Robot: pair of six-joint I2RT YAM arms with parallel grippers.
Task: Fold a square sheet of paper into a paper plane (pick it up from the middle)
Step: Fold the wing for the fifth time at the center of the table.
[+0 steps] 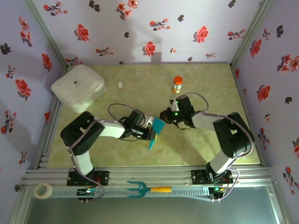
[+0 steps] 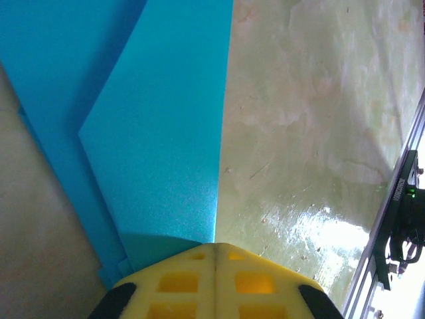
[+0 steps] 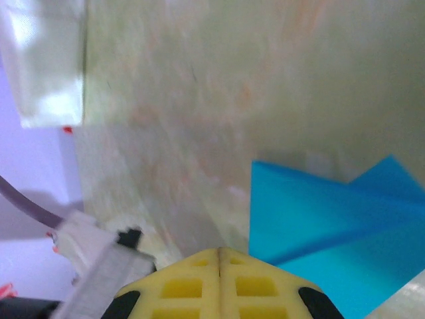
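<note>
The left gripper (image 2: 214,254), its yellow fingers pressed together, seems to pinch the near end of the square sheet of thin teal-blue paper (image 2: 159,133). The sheet is already creased: a folded flap with a slanted edge lies over a lower layer, and one long straight edge runs away from the finger seam. Seen from above, the sheet hangs tilted between the two grippers over the middle of the pale green marbled table (image 2: 319,133), apparently lifted off it. The right gripper (image 3: 219,258) is closed too, on nothing I can see; pointed teal corners lie just beside its tips, and whether they touch is unclear. By its looks the paper is very light, limp away from its creases, smooth, and easy to crumple or tear. A hold is probably best taken at the layered, creased middle, where it is stiffest, not at a loose corner. The left fingers hide the pinched end, the frame cuts off the sheet's far end, the right wrist view is blurred, and from overhead the folds are too small to count.
</note>
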